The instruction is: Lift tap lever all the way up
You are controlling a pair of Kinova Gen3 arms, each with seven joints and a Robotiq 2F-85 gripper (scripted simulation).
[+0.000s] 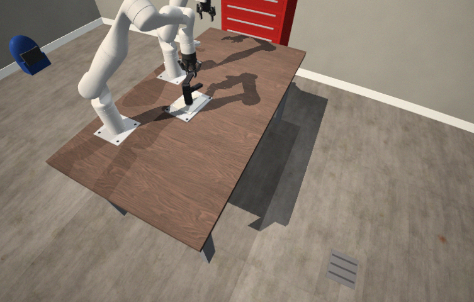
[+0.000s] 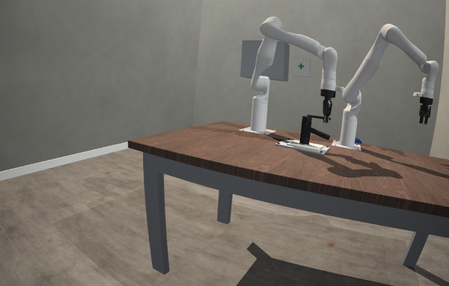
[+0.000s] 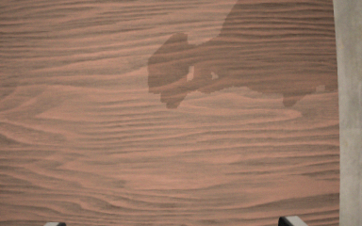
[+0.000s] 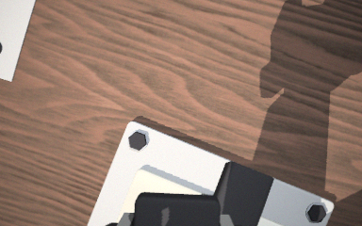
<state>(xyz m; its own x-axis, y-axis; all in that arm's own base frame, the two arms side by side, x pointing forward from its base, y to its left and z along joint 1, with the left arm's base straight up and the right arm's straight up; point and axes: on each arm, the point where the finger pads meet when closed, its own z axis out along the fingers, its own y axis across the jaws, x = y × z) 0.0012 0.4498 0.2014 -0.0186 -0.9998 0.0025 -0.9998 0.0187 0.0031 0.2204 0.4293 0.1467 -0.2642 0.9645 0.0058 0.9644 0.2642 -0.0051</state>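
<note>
The black tap body (image 1: 187, 95) (image 2: 304, 130) stands upright on a white base plate (image 1: 186, 118) (image 4: 183, 155). Its thin lever (image 1: 189, 79) (image 2: 315, 116) (image 4: 178, 205) reaches from the top of the body towards the right arm, nearly level in the exterior view. The thicker spout (image 1: 197, 87) (image 2: 321, 133) (image 4: 246, 190) slopes down below it. My right gripper (image 1: 190, 73) (image 2: 326, 121) (image 4: 176, 219) points down at the lever's free end, its fingers close against both sides of it. My left gripper (image 1: 206, 18) (image 2: 423, 122) (image 3: 172, 223) is wide open and empty, high above the table's far end, away from the tap.
The right arm's base (image 1: 118, 139) (image 2: 269, 131) and the left arm's base (image 1: 172, 79) (image 2: 347, 145) stand on the wooden table (image 1: 179, 168) (image 2: 219, 148), on either side of the tap. A red drawer cabinet (image 1: 250, 16) stands behind the table's far end.
</note>
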